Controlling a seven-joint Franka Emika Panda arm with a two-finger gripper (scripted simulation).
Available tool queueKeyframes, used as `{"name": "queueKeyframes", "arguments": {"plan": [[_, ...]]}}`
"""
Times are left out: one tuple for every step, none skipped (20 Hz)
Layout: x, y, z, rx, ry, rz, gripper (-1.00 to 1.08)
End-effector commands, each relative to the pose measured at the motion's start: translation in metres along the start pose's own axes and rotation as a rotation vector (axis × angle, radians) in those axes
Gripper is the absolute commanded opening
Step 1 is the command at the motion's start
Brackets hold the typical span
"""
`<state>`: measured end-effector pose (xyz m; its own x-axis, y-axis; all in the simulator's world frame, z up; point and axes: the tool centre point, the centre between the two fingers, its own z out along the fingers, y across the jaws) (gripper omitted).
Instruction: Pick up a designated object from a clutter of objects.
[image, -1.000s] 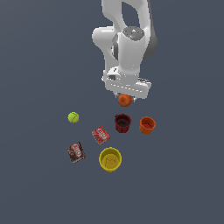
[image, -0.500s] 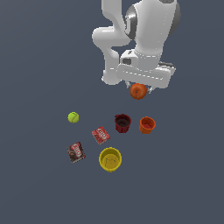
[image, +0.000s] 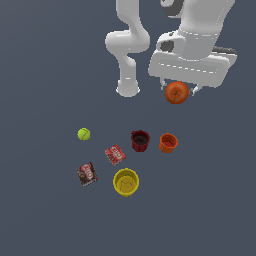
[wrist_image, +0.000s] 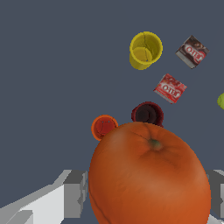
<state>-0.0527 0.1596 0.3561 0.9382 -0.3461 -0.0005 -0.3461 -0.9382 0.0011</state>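
Observation:
My gripper is shut on the orange sphere and holds it high above the floor, toward the exterior view's right. In the wrist view the orange sphere fills the foreground, its dark stem dimple showing, with a grey finger at each side. The rest of the clutter lies below: a yellow-green tennis ball, a dark red cup, an orange cup, a yellow cup, a red packet and a brown packet.
The arm's white base stands on the dark floor behind the clutter. The cups stand upright with open mouths. The packets lie flat.
The gripper has risen with the orange sphere and moved toward the exterior view's right. The clutter on the floor has not moved.

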Motion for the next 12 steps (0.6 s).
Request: {"name": "queueKeyframes", "arguments": {"plan": [[0.003,-0.009,-0.015,0.001,0.001,0.001,-1.00],[0.004,-0.013,-0.019,0.001,0.001,0.001,-1.00],[0.005,-0.016,-0.023,0.001,0.001,0.001,-1.00],[0.006,-0.018,-0.027,0.001,0.001,0.001,-1.00],[0.007,-0.021,-0.031,0.001,0.001,0.001,-1.00],[0.007,-0.023,-0.034,0.001,0.001,0.001,-1.00],[0.008,-0.025,-0.036,0.001,0.001,0.001,-1.00],[0.009,-0.027,-0.039,0.001,0.001,0.001,-1.00],[0.009,-0.029,-0.041,0.001,0.001,0.001,-1.00],[0.010,-0.030,-0.043,0.001,0.001,0.001,-1.00],[0.010,-0.031,-0.045,0.001,0.001,0.001,-1.00],[0.011,-0.032,-0.046,0.001,0.001,0.001,-1.00]]}}
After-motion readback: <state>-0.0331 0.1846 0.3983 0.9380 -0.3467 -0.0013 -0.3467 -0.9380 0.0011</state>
